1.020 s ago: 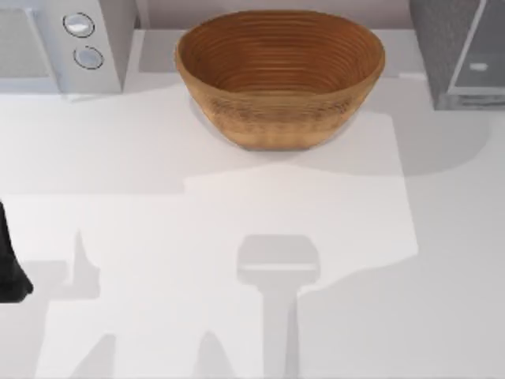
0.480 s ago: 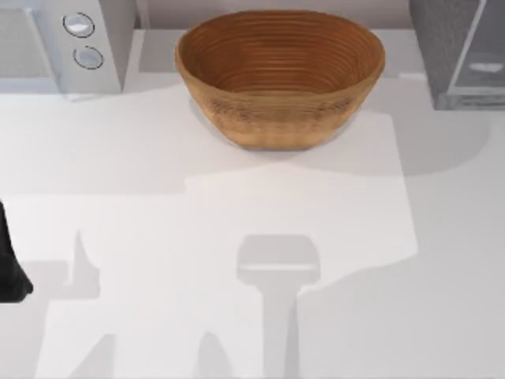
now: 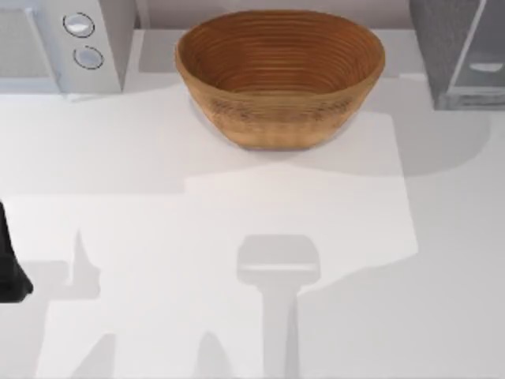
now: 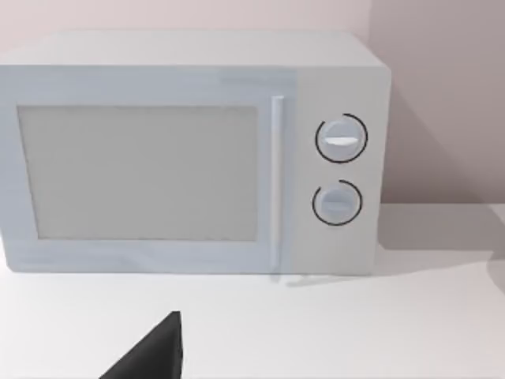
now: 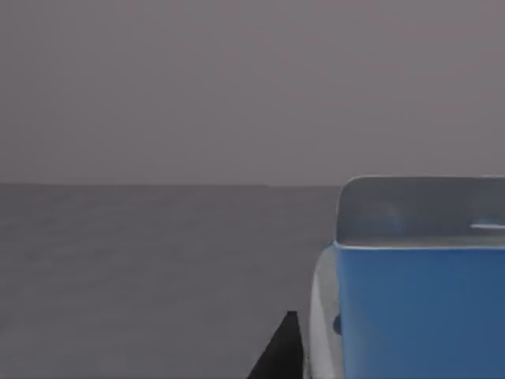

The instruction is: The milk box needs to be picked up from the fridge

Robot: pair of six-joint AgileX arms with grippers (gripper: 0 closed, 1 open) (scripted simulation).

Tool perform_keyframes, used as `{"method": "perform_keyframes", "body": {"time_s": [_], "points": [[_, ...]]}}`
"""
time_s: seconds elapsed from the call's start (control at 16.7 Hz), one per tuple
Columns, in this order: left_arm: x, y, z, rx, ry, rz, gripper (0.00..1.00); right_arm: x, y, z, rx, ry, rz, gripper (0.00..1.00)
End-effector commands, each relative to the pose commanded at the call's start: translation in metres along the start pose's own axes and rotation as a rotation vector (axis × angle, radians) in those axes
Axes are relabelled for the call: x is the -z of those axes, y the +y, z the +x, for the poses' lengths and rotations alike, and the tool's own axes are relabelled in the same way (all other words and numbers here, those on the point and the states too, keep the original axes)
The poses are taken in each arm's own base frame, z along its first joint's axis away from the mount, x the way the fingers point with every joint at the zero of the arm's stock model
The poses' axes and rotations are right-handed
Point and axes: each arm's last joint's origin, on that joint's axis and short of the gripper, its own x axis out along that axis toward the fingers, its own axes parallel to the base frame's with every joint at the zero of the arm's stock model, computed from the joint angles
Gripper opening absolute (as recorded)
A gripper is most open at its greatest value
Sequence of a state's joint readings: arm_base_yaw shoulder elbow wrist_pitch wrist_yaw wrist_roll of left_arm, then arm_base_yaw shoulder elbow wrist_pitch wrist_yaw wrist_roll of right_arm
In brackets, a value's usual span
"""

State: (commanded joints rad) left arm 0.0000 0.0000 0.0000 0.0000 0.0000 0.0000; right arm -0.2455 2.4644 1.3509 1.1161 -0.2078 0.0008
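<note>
Our right wrist camera looks into a dim grey interior, and the milk box (image 5: pixel 410 292) sits close ahead, its blue face and pale top edge just beside the dark tip of one of our right fingers (image 5: pixel 280 355); we cannot tell whether that gripper is open or closed, or whether it touches the carton. From above, the fridge (image 3: pixel 461 51) stands at the table's far right corner, the woven bowl (image 3: pixel 280 75) mid-back, the microwave (image 3: pixel 63 43) at far left. Our left arm (image 3: pixel 9 268) waits at the table's left edge, facing the microwave.
</note>
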Motion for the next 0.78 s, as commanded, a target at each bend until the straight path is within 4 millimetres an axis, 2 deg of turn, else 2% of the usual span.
{"method": "perform_keyframes", "body": {"time_s": [0.36, 0.48, 0.66, 0.78], "points": [[0.0, 0.0, 0.0, 0.0, 0.0, 0.0, 1.0, -0.002, -0.002, 0.0, 0.003, -0.001, 0.001, 0.0], [0.0, 0.0, 0.0, 0.0, 0.0, 0.0, 1.0, -0.013, -0.001, 0.0, 0.002, 0.002, 0.002, 0.0], [0.0, 0.0, 0.0, 0.0, 0.0, 0.0, 1.0, -0.041, -0.002, 0.0, 0.003, -0.002, 0.0, 0.0], [0.0, 0.0, 0.0, 0.0, 0.0, 0.0, 1.0, -0.051, -0.002, 0.0, 0.003, -0.001, 0.001, 0.0]]}}
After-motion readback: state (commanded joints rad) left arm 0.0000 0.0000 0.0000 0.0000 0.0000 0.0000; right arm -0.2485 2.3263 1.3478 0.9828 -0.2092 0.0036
